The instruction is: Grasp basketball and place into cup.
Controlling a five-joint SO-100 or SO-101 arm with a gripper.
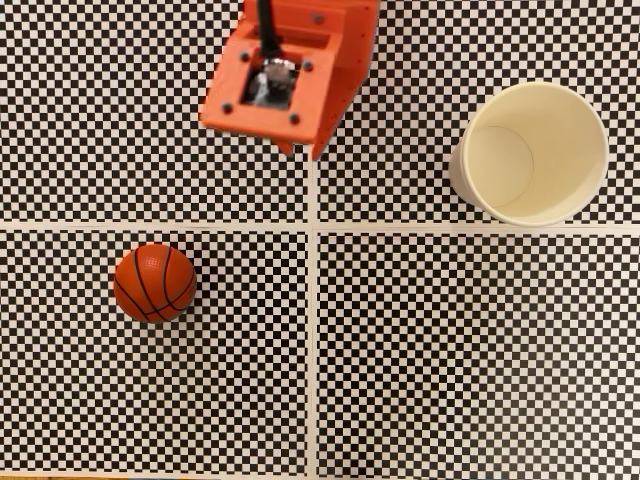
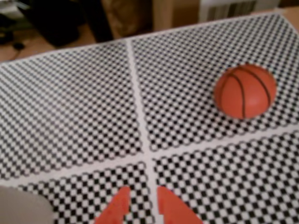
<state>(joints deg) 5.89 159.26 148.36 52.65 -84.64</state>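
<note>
Checkered table (image 1: 420, 350): basketball (image 1: 154, 282), cup (image 1: 530, 152) apart.

Arm housing (image 1: 290, 75) in the fixed view: bright orange plastic, boxy with angled faces. A square recess on its top face exposes a silvery metal part, with dark screws at the recess corners. One black cable rises from the recess. Pincer (image 2: 141, 198) in the wrist view: two orange, pointed, wedge-shaped fingers.
</note>
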